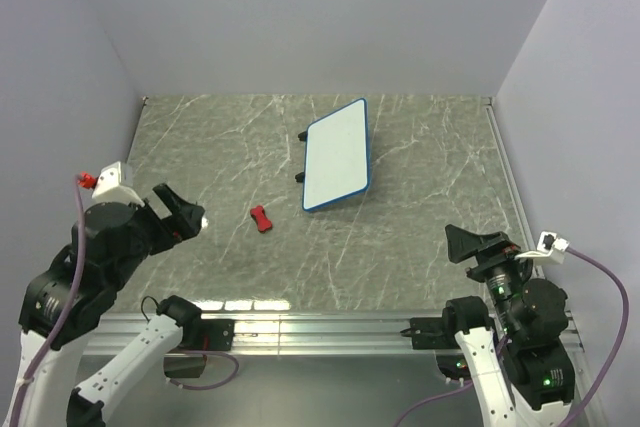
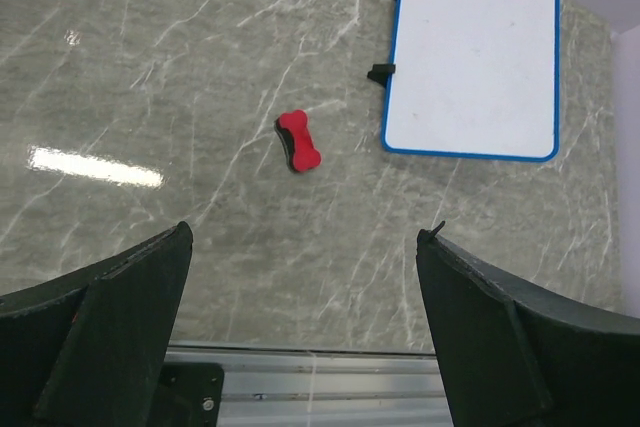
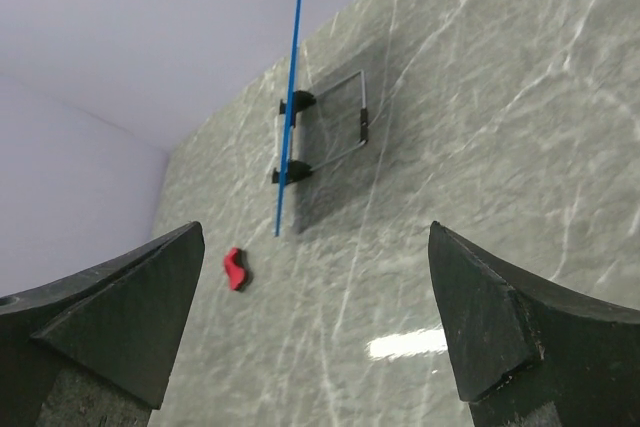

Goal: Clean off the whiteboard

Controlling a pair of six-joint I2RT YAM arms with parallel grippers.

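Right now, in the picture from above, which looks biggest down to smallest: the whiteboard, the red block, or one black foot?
1. whiteboard, biggest by far
2. red block
3. black foot, tiny, much smaller than the block

The whiteboard (image 1: 338, 157) stands upright toward the surface's (image 1: 420, 267) far edge; the red block (image 1: 261, 218) lies near it; the near edge offers passage.

Robot lab test cell: plain pale lilac partition walls (image 1: 300, 17) box in green-grey marble-pattern desk (image 1: 420, 247), silver aluminium mounting rail (image 1: 320, 325) along near edge.
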